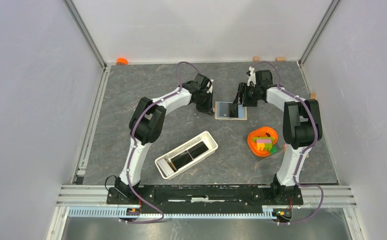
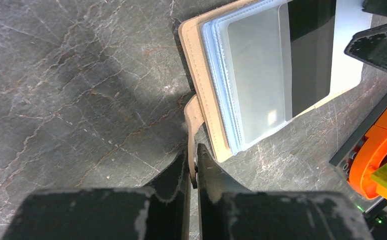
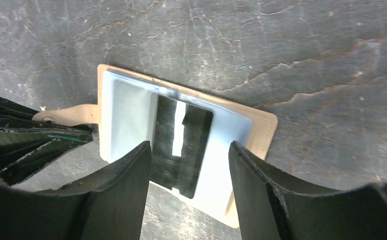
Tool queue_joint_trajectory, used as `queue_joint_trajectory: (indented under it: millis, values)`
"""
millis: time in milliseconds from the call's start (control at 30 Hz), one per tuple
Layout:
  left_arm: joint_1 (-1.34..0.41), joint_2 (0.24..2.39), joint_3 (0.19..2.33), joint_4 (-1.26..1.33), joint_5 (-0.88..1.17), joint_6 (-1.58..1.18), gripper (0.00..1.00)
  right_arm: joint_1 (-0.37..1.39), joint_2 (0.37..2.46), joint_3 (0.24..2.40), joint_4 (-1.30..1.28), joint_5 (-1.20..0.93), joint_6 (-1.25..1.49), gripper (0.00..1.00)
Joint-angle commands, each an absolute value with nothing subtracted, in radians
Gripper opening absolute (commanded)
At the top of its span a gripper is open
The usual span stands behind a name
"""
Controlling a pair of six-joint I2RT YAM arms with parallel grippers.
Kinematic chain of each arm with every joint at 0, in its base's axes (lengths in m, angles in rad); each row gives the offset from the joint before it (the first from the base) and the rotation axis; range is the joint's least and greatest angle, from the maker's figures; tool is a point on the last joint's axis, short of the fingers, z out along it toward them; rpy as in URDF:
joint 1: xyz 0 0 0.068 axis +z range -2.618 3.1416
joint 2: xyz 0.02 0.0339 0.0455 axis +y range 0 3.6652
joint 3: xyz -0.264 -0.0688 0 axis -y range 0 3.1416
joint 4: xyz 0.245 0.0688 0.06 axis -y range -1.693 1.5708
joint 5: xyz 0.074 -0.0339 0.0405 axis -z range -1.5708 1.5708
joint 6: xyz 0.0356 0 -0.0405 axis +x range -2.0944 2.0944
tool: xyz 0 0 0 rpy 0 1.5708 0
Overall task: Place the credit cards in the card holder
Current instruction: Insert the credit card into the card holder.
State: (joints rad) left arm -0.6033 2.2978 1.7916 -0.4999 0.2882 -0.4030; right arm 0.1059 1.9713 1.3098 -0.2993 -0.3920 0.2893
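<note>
The card holder (image 1: 230, 111) is an open tan wallet with clear sleeves (image 2: 261, 75), lying flat at the table's far middle. My left gripper (image 2: 195, 165) is shut on its tan strap tab (image 2: 194, 117). One black credit card (image 3: 183, 145) lies at a clear sleeve, neither end sticking out past the holder's edge. My right gripper (image 3: 190, 150) hovers over that card, open, its fingers either side and apart from it. More black cards (image 1: 188, 152) lie in a white tray (image 1: 210, 137) nearer the arms.
An orange bowl (image 1: 254, 136) of coloured blocks sits right of the tray, close to the right arm; its rim (image 2: 376, 150) shows in the left wrist view. Walls enclose the table on three sides. A small orange object (image 1: 122, 61) lies at the far left corner.
</note>
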Motion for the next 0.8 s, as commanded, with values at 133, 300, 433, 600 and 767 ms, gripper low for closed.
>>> queue_joint_trajectory:
  millis: [133,300,433,600,767]
  values:
    - [-0.6,2.24,1.8,-0.479,0.32,-0.379,0.11,0.11,1.883,1.28,-0.317,-0.317,0.226,0.65]
    - [-0.586,2.228,1.802,-0.442,0.337,-0.414,0.4,0.12,1.89,1.253,-0.306,-0.373,0.246,0.62]
    - [-0.578,2.255,1.827,-0.431,0.373,-0.435,0.44,0.139,1.905,1.237,-0.297,-0.369,0.253,0.6]
    - [-0.578,2.287,1.852,-0.428,0.374,-0.437,0.37,0.156,1.891,1.238,-0.311,-0.281,0.254,0.58]
    - [-0.579,2.29,1.845,-0.443,0.351,-0.414,0.2,0.158,1.827,1.265,-0.337,-0.215,0.241,0.6]
